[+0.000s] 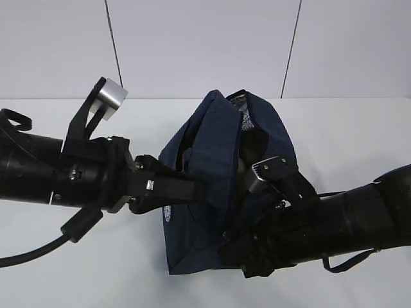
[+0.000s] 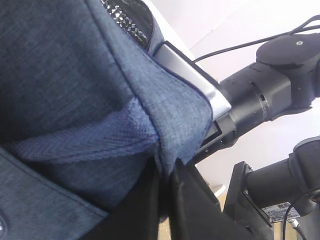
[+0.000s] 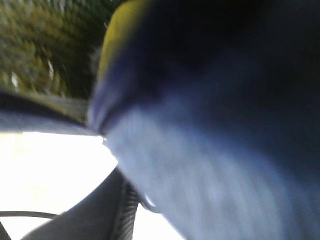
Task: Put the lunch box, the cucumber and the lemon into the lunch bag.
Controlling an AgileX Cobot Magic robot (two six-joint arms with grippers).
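Observation:
The navy lunch bag [image 1: 205, 212] stands mid-table with its top flap lifted. My left gripper [image 1: 209, 192] is shut on the edge of that flap, and in the left wrist view the fabric fold [image 2: 170, 125] runs down between the closed jaws [image 2: 167, 172]. My right gripper [image 1: 258, 176] is at the bag's open mouth on the right. Its view is blurred: navy fabric [image 3: 225, 150] fills it, one dark finger [image 3: 112, 205] shows, and a yellow patch [image 3: 120, 30] that may be the lemon sits at the top. Whether the right jaws hold anything I cannot tell. The lunch box and the cucumber are hidden.
Both black arms [image 1: 51, 170] [image 1: 347, 221] lie low across the white table [image 1: 359, 128], one on each side of the bag. A cable [image 1: 38, 247] trails from the left arm. A white panelled wall [image 1: 205, 45] closes the back.

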